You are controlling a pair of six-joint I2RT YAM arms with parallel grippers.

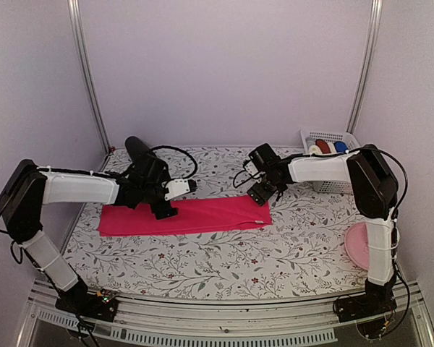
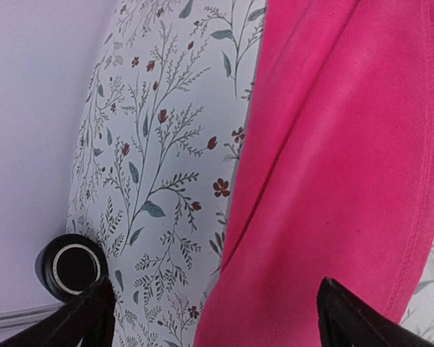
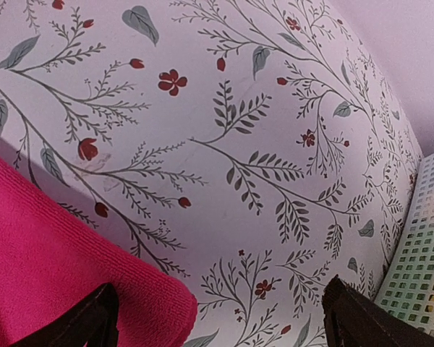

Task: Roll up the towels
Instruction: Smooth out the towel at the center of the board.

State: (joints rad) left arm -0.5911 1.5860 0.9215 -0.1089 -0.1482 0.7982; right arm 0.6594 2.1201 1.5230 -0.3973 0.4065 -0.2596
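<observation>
Nearest the lens, black fingertips (image 2: 87, 322) at the bottom corners of the left wrist view, far apart: left jaws released, gripping nothing. Between them, hot pink towel (image 2: 333, 181), soft folds running up the frame, flowered worktop (image 2: 166, 144) to one side. Black cylinder (image 2: 72, 266) seen end-on just beside the left-hand fingertip, near the wall (image 2: 29, 108).

Same in the right wrist view: two dark tips spread wide, right jaws released and empty. Rounded towel corner under the left-hand tip, bare flowered surface under the other, white mesh basket (image 3: 419, 275) at the right edge.

From above: towel spread flat as a long strip across the middle of the worktop, unrolled. Left jaws over its left part, at the far edge; right jaws just above its far right corner. Contact with the cloth: cannot tell. Basket in the far right corner, holding small rolls (image 1: 329, 147), one reddish, one blue. Pink plate (image 1: 358, 246) near the right arm's base, partly hidden behind that arm.
</observation>
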